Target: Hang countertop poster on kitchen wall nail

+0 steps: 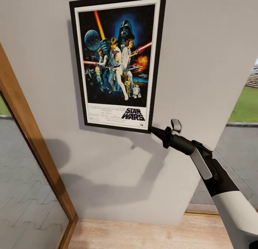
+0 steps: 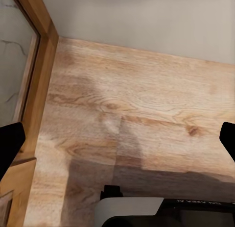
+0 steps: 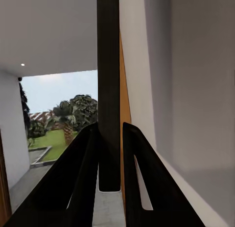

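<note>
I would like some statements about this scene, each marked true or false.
1. The right gripper holds the poster at its lower right corner. True.
2. The poster lies flat on the floor. False: it is up against the grey wall.
3. In the right wrist view, the fingers close on the poster's black frame edge. True.
4. The left gripper holds the poster too. False: it is open, over the wooden floor.
5. The poster is upside down. False: the STAR WARS lettering reads upright.
</note>
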Controlling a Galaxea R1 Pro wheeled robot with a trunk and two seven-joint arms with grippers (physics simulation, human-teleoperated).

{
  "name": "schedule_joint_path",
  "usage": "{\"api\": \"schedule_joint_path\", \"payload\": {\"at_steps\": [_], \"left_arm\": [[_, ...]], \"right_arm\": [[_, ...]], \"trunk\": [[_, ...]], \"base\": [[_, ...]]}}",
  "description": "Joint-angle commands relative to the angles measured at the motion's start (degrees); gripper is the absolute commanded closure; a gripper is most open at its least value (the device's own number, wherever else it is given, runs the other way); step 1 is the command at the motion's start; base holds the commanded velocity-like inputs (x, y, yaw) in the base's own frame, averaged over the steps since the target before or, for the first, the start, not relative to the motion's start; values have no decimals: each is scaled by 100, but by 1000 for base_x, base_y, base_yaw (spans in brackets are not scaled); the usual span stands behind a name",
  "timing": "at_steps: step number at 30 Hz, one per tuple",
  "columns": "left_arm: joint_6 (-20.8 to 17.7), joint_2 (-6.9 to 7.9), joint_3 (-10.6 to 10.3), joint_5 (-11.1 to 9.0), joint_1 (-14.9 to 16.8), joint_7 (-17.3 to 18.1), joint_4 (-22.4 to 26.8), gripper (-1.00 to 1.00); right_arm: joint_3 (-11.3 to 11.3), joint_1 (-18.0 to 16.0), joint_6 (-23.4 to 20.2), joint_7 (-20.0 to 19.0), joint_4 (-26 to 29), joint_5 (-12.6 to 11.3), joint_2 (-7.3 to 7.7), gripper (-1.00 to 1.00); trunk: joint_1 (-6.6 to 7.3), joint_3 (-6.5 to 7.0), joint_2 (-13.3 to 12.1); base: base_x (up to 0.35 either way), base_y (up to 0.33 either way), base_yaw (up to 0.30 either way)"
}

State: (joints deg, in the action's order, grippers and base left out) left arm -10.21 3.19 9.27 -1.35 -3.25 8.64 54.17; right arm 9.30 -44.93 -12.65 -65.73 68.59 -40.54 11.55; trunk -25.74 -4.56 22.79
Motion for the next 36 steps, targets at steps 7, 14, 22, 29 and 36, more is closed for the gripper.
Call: {"api": "schedule_joint_path", "payload": {"at_steps": [7, 14, 22, 29, 36], "left_arm": [[-42, -2, 13, -14, 0, 32, 21, -100], [-42, -2, 13, -14, 0, 32, 23, -100], [-42, -2, 13, -14, 0, 32, 19, -100], [-42, -2, 13, -14, 0, 32, 16, -100], [-42, -2, 13, -14, 0, 32, 16, -100]], "right_arm": [[11, -7, -80, -28, -3, -73, 6, 100], [13, -7, -80, -28, -3, -75, 6, 100], [10, -7, -80, -28, 5, -70, 6, 100], [11, -7, -80, -28, 2, -68, 6, 100], [10, -7, -83, -26, -2, -68, 6, 100]], "trunk": [[-4, -12, 13], [-4, -12, 13], [-4, -12, 13], [-4, -12, 13], [-4, -12, 13]], "base": [[0, 11, 0], [0, 1, 0], [0, 0, 0], [0, 0, 0], [0, 0, 0]]}}
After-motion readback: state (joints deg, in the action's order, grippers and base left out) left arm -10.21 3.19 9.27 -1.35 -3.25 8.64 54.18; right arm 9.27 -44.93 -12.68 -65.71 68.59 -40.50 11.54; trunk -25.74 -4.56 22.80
